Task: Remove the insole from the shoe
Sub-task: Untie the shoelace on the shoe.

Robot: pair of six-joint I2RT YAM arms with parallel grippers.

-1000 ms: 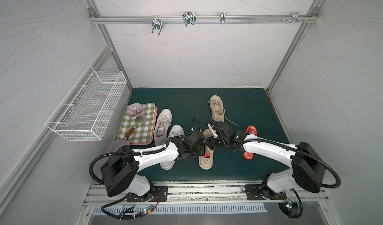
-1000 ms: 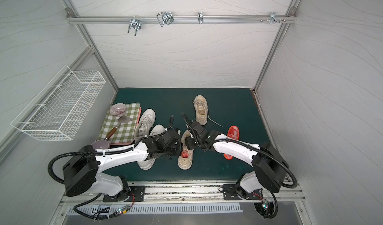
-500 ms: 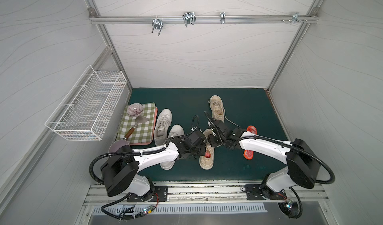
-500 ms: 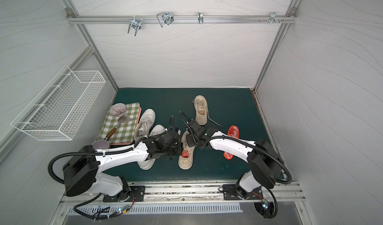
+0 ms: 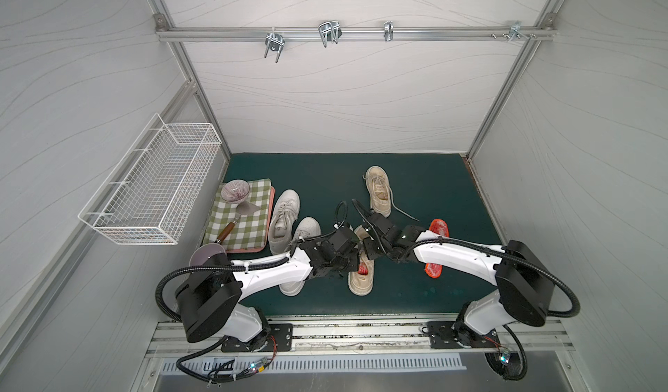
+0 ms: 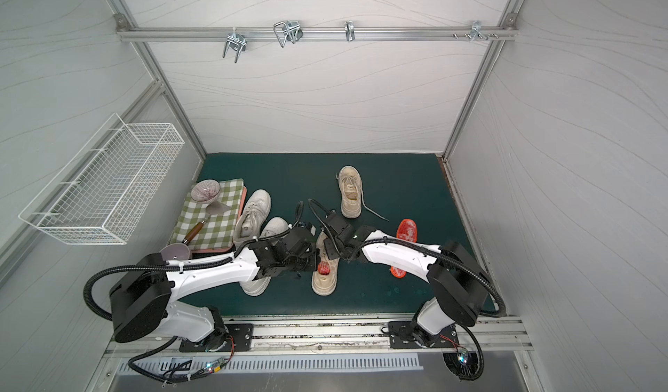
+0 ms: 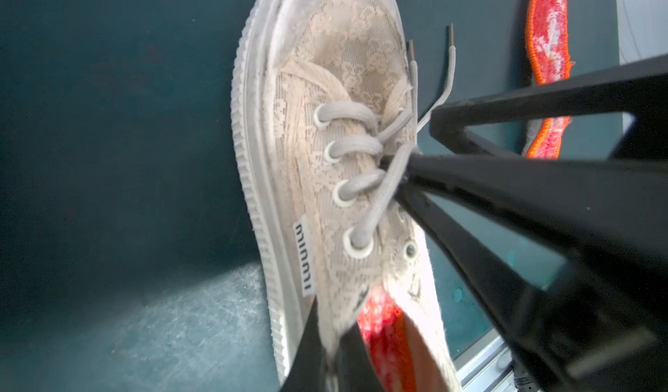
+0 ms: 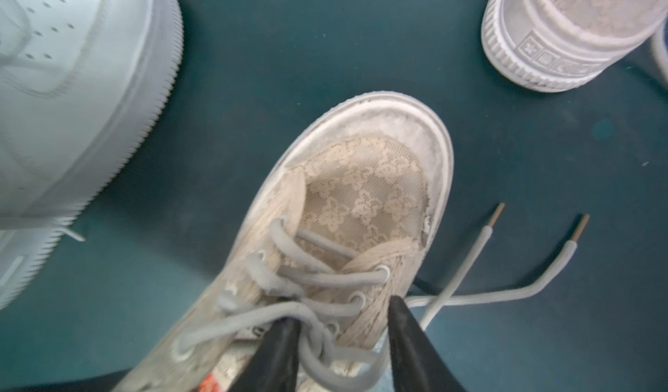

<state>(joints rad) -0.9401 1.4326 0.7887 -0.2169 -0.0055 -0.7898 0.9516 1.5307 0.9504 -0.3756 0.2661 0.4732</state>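
Observation:
A beige lace shoe (image 5: 361, 281) lies at the front middle of the green mat, and the red insole (image 5: 363, 270) shows in its opening. In the left wrist view my left gripper (image 7: 332, 339) is shut on the shoe's side wall beside the insole (image 7: 379, 328). My right gripper (image 8: 341, 316) is over the laced part. Its jaws stand apart, one fingertip (image 8: 285, 327) among the grey laces and the other against the shoe's outer side. In both top views the two grippers meet over the shoe (image 6: 325, 281).
A loose red insole (image 5: 439, 227) lies partly under my right arm. A second beige shoe (image 5: 377, 191) sits further back and two white sneakers (image 5: 285, 215) lie left of it. At the left are a checked cloth (image 5: 249, 227), a bowl (image 5: 235, 191) and a wire basket (image 5: 151, 188).
My right gripper has moved in over the shoe's laces and its jaws have narrowed. The left gripper has kept its hold and has not moved.

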